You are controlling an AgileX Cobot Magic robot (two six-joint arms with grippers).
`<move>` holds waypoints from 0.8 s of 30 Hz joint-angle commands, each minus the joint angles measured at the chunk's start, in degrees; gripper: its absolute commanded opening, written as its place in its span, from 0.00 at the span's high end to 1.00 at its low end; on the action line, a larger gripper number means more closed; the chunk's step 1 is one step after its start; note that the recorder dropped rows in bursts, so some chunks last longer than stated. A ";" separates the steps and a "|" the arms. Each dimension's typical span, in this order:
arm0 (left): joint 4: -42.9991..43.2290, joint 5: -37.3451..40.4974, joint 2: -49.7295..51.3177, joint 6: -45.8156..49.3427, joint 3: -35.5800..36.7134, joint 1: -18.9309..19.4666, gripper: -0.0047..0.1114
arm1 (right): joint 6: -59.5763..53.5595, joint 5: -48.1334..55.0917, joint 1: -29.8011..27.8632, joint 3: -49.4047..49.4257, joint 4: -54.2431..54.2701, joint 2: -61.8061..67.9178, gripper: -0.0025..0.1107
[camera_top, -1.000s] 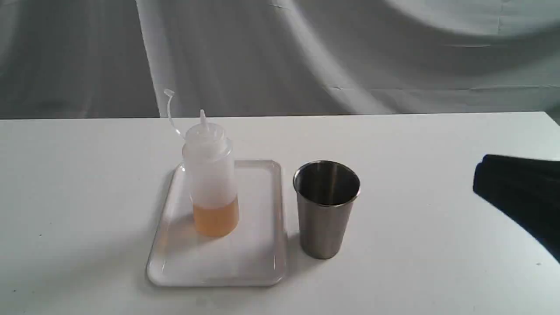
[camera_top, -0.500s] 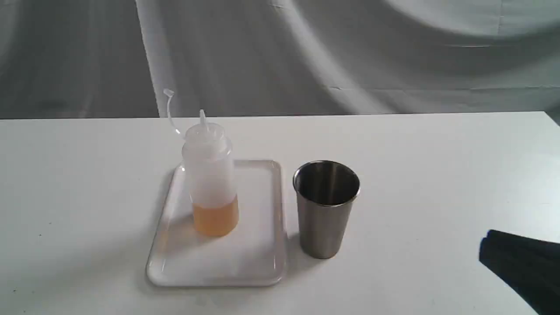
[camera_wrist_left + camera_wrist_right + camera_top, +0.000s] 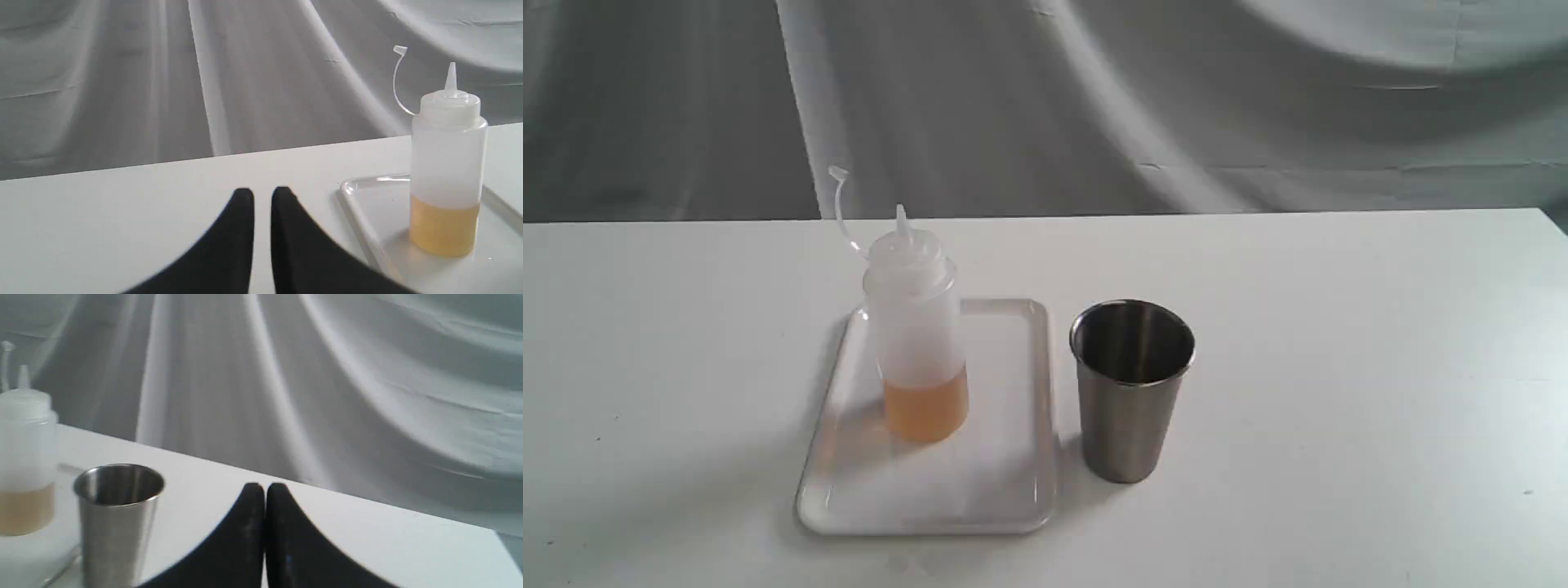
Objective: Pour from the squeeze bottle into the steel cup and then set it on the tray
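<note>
The left gripper [image 3: 262, 195] is holding nothing, its black fingers drawn almost together with only a thin slit showing between them. The right gripper [image 3: 264, 488] is likewise gripping nothing, its fingers pressing closed against each other. Both are held high over the white table [image 3: 1339, 367], and neither is showing in the exterior view.

The translucent whitish plastic squeeze bottle [image 3: 916, 327] is standing upright near the middle of the flat glossy white rectangular tray [image 3: 1013, 490], its cap dangling off the nozzle on its strap and amber liquid filling only its lowest part. The brushed stainless-steel tapered cup [image 3: 1131, 392] is standing on the table just right of the tray, apart from the bottle.

Judging progress, the bottle is sitting where the task wants it. Whether the pour is done I cannot tell, since the cup's inside is showing only dark. If it is done, nothing is remaining.
</note>
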 commanded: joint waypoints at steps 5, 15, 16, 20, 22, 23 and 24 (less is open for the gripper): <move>0.17 -0.09 -0.27 -0.20 0.25 -0.31 0.89 | 0.08 1.59 -8.32 3.08 -4.14 -5.95 0.98; 0.17 -0.09 -0.27 -0.30 0.25 -0.31 0.89 | -2.74 4.51 -8.51 3.08 -9.38 -5.95 0.98; 0.17 -0.09 -0.27 -0.30 0.25 -0.31 0.89 | -2.74 4.40 -8.51 3.08 -9.95 -5.95 0.98; 0.17 -0.09 -0.27 -0.30 0.25 -0.31 0.89 | -2.74 4.40 -8.51 3.08 -8.87 -5.95 0.98; 0.17 -0.09 -0.27 -0.30 0.25 -0.31 0.89 | -2.74 4.40 -8.51 3.08 -8.65 -5.95 0.98; 0.17 -0.09 -0.27 -0.19 0.25 -0.31 0.89 | -2.74 4.40 -8.51 3.08 -8.65 -5.95 0.98; 0.17 -0.09 -0.27 -0.19 0.25 -0.31 0.89 | -2.74 4.40 -8.51 3.08 -8.65 -5.95 0.98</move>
